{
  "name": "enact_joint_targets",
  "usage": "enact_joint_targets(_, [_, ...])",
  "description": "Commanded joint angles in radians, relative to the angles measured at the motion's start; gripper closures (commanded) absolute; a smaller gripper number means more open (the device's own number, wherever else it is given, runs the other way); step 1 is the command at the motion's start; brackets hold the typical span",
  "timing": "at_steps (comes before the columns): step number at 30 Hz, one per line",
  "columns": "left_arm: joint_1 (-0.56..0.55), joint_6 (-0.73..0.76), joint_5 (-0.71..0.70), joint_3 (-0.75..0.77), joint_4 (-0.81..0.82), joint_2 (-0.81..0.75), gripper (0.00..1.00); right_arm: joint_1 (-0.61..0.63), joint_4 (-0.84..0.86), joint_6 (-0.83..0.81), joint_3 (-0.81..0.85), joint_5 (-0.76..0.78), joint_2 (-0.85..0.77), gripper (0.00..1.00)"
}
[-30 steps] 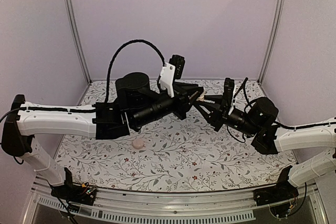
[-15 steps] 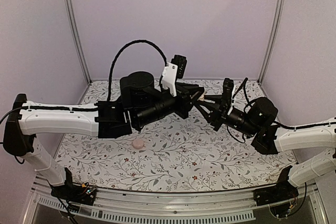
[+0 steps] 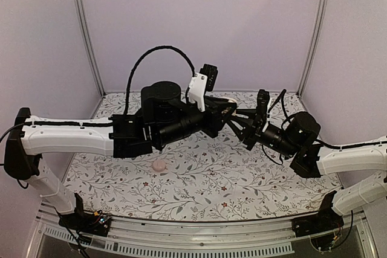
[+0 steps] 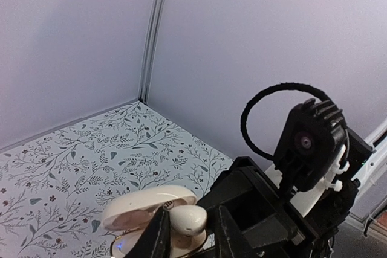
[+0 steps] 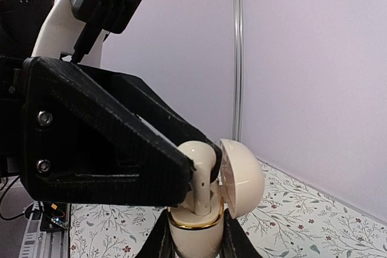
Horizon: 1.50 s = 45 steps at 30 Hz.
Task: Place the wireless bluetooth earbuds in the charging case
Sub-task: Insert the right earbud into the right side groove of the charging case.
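Advancing left end effector [image 3: 225, 109], earbud [image 5: 196, 160] entering case [image 5: 193, 241]

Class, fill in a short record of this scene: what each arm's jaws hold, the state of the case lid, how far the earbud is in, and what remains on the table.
left jaws: opening, letting go of the earbud
right jaws: shut on the charging case, gripped at its base, upright
lid: open, swung to one side
insertion: earbud's stem is down in the charging case, its head showing above
on the table: round pink thing, lying loose, untouched
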Motion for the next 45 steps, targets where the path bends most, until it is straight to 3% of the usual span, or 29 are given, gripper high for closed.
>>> enact_joint_targets(1, [-0.008,0.025,-0.037,0.009,-0.059,0.001,0.74,0.008,0.06,-0.009,0.031,-0.006,-0.032,0.81])
enact_joint_targets(45, [-0.004,0.118,-0.079,0.012,-0.11,-0.131,0.61,0.008,0.05,0.015,-0.015,-0.085,-0.044,0.81])
